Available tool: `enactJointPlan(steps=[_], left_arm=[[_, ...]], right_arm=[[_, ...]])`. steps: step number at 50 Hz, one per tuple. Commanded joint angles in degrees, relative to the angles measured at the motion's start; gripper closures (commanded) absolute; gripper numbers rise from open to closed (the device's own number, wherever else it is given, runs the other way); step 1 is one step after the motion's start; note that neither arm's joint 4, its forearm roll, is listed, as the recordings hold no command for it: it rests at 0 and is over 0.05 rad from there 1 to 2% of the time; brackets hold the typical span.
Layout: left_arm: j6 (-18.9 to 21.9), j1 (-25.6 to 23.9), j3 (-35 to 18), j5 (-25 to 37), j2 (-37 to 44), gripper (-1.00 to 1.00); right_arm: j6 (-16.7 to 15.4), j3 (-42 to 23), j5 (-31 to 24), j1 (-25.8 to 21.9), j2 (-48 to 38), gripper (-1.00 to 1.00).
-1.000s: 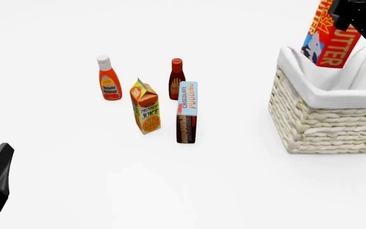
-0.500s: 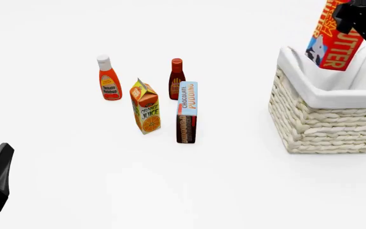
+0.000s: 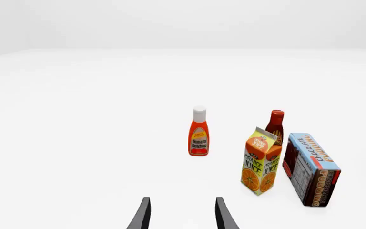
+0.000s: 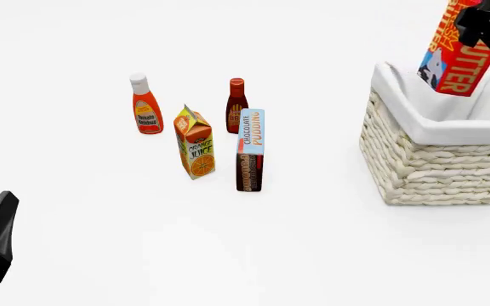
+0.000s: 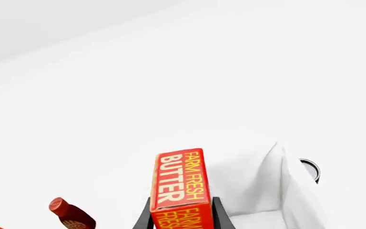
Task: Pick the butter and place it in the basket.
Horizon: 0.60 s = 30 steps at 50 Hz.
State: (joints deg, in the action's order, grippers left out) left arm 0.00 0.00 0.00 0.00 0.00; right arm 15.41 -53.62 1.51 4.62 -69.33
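Red butter (image 4: 455,54) hangs at the frame's upper right, pinched by the right gripper (image 5: 181,214) above the basket (image 4: 436,131) — held on end, likely to drop inside. Left gripper (image 3: 181,214) idles, fingers spread.

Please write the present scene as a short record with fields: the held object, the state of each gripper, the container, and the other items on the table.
held object: red and orange butter box, tilted, above the basket, not yet released
right gripper: shut on the butter box
left gripper: open, holding nothing
container: cream-white woven basket with white cloth lining
other items: tomato ketchup bottle with white cap; dark red sauce bottle; orange juice carton; blue-and-brown chocolate pudding box
surface: white table
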Motion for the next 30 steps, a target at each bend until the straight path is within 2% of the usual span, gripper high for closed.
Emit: enactJointPlan(steps=[1,30], left_arm=[[0.0,0.0,0.0,0.0,0.0,-1.0],[0.0,0.0,0.0,0.0,0.0,-1.0]], right_arm=[[1.2,-0.5,1.2,1.1,-0.1,1.0],[1.4,-0.6,3.2,2.3,-3.9,1.0]])
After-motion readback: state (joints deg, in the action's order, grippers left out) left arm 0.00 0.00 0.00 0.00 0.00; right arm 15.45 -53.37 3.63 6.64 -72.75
